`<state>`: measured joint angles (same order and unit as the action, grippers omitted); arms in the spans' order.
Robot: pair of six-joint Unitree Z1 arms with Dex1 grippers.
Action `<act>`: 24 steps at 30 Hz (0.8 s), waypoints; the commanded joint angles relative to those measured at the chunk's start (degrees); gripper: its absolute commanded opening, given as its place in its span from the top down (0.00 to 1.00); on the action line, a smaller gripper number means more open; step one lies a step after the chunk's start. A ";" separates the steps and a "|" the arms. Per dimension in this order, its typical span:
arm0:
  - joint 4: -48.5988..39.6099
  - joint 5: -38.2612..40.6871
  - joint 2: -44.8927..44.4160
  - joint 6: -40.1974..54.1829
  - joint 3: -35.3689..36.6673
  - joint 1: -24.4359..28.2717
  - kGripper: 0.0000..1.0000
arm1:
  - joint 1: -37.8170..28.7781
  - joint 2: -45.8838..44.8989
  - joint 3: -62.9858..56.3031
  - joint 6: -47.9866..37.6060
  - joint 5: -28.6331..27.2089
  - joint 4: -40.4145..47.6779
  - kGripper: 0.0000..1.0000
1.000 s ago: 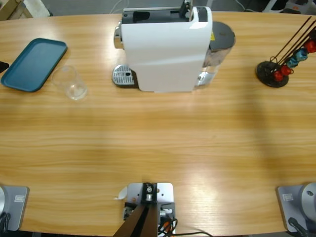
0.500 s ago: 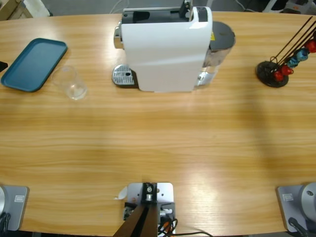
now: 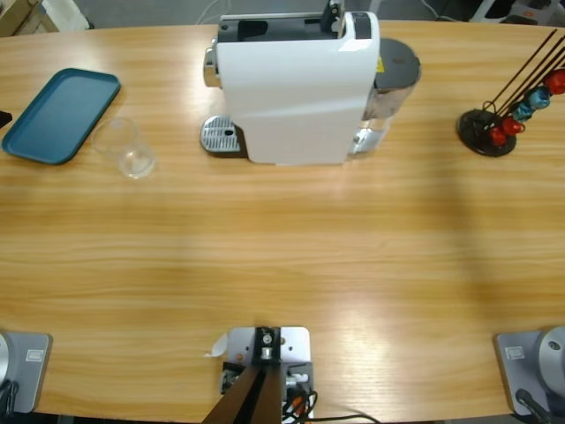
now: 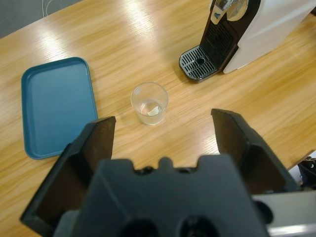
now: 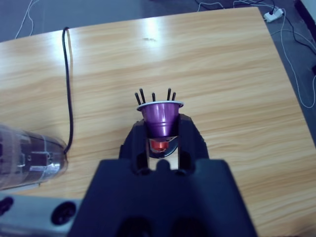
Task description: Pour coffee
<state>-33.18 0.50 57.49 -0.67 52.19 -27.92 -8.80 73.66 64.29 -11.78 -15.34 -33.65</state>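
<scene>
clear empty glass (image 3: 125,147) upright between teal tray (image 3: 60,115) and coffee machine (image 3: 296,84)

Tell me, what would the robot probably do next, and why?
Probably the left gripper lowers over the clear glass to grasp it. Its jaws are open and the glass stands empty beside the teal tray, not on the coffee machine's drip grate. The right gripper already grips a purple capsule.

On the long wooden surface (image 3: 282,265), the clear drinking glass (image 3: 126,148) stands just beside the teal rectangular tray (image 3: 60,115), left of the white coffee machine (image 3: 296,87). The black capsule rack (image 3: 508,110) stands well apart, far right.
</scene>
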 commanded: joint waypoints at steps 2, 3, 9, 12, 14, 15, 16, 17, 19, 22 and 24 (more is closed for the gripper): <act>-0.47 -0.34 -1.42 0.84 -2.00 -1.25 0.17 | -7.27 -3.17 9.47 4.73 0.87 -12.51 1.00; -0.43 -0.32 -1.28 0.84 -2.00 -1.47 0.17 | -9.48 -3.82 10.63 6.24 1.72 -13.62 1.00; -0.28 0.47 0.06 0.93 -1.92 -3.04 0.18 | -30.38 -4.70 21.26 16.83 6.34 -21.51 1.00; -0.14 1.35 0.92 0.91 -1.92 -3.74 0.18 | -37.92 -3.44 25.46 19.00 10.87 -24.29 1.00; -0.14 1.44 1.38 0.91 -1.83 -4.13 0.19 | -41.26 -2.05 27.08 20.06 14.32 -24.94 1.00; -0.06 1.49 1.50 0.93 -1.83 -4.22 0.19 | -43.12 -1.22 27.68 20.67 15.39 -24.89 1.00; -0.05 1.58 1.61 0.91 -1.83 -4.25 0.19 | -44.76 -0.33 28.42 21.50 16.31 -24.87 1.00; -0.05 1.73 1.66 0.93 -1.85 -4.25 0.19 | -46.11 0.71 29.05 22.59 17.34 -24.77 1.00; 0.04 2.42 1.82 0.93 -1.92 -4.25 0.19 | -48.26 3.40 30.74 26.02 19.84 -24.62 1.00; 0.04 2.67 2.14 0.93 -1.88 -4.43 0.19 | -49.98 8.78 34.15 32.63 23.76 -24.91 1.00; 0.06 2.84 2.31 0.93 -1.88 -4.48 0.19 | -50.26 12.89 36.13 37.60 24.39 -25.10 1.00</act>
<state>-33.17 1.93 57.91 -0.66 52.09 -31.64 -56.21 74.87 95.49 14.65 4.19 -57.57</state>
